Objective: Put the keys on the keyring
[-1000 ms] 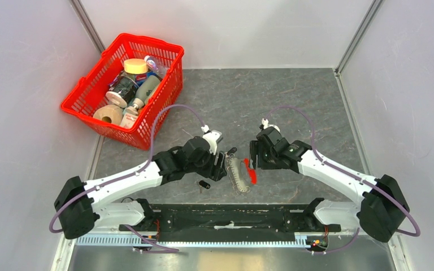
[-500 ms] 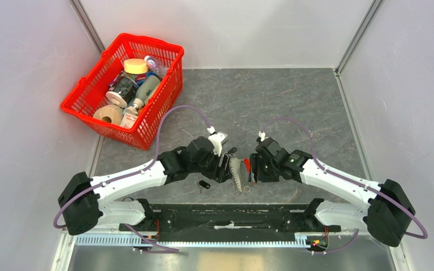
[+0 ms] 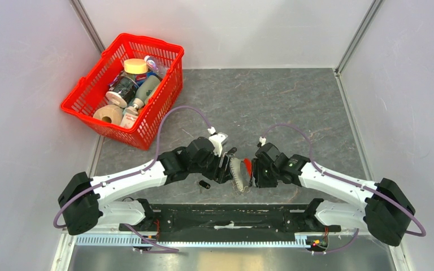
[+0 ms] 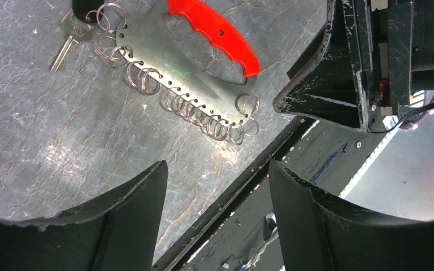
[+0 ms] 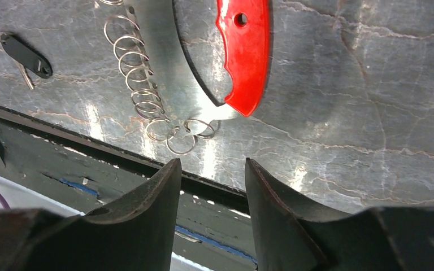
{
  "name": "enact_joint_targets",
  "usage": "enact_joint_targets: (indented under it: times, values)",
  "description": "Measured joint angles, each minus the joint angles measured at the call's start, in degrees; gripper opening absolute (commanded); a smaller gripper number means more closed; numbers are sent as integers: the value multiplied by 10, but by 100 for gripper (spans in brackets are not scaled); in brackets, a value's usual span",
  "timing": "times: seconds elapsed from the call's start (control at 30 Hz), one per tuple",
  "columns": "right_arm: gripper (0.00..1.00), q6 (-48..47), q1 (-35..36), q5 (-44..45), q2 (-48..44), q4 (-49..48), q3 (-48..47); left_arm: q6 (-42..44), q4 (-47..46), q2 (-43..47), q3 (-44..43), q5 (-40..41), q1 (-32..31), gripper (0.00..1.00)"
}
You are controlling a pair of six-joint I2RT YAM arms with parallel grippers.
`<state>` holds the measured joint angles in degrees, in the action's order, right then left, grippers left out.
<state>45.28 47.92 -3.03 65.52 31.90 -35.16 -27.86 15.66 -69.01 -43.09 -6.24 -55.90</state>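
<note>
**Grey table, keyring flat between two empty grippers**

Grey veined table (image 3: 282,101) sits between pale walls, with a red basket (image 3: 159,104) of odds and ends at its far left. The keyring (image 3: 239,174) lies flat near the table's near edge, between the two arms. It is a silver plate with a row of wire rings along one side and a red grip (image 4: 215,31) on the other. A silver key (image 4: 62,51) lies at its far end, touching the end rings; whether it is threaded on cannot be told. A black-headed key (image 5: 27,55) lies loose on the table to the left of the keyring, apart from it. The left gripper (image 4: 217,180) hovers just beside the keyring, jaws spread wide with nothing between them. The right gripper (image 5: 210,180) hangs over the near end by the red grip, jaws parted and gripping nothing.
</note>
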Motion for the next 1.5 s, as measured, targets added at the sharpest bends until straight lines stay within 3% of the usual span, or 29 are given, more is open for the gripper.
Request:
enact_joint_targets:
  times: [0.37, 0.73, 0.97, 1.33, 1.5]
  values:
    - [50, 22, 2, 40, 73, -24, -41, -2, -21, -12, 0, 4, -1, 71]
    - [46, 13, 2, 84, 151, -43, -162, -1, -23, -30, 0, 75, -1, 52]
    - [45, 6, -2, 85, 212, -59, -191, -2, -13, 34, 9, 127, -1, 43]
    - [45, -9, -23, 52, 284, -90, -230, -2, 5, 104, 39, 158, 1, 43]
    - [52, 6, -22, 39, 299, -97, -235, -2, 8, 111, 48, 158, 2, 45]
